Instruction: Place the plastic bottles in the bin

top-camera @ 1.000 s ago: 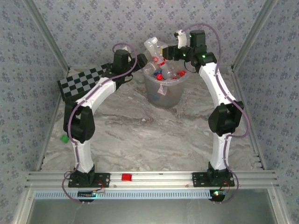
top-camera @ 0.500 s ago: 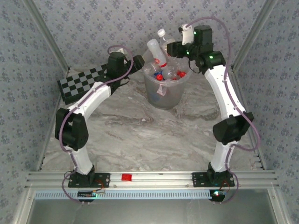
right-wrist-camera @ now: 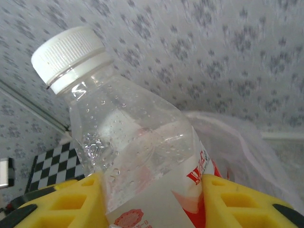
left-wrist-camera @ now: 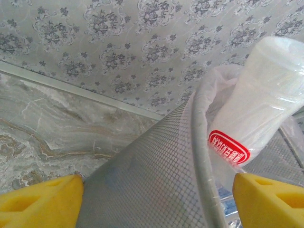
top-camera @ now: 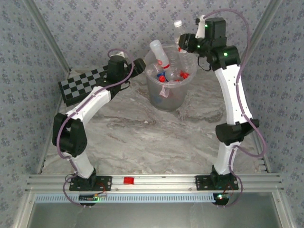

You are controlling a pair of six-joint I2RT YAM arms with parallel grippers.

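The right arm (top-camera: 232, 90) stands high over the bin (top-camera: 166, 97).
The right gripper (top-camera: 184, 43) clasps a bottle (top-camera: 179, 29) above the rim; the left gripper (top-camera: 140, 63), fingers spread, faces the wall.

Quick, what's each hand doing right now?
Left hand: open, at the bin rim.
Right hand: closed on a white-capped bottle.

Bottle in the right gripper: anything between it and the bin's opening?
No barrier: the bottle in the right gripper hangs above the bin's far right rim. But piled bottles reach that rim, and a tilted bottle juts up at its left.
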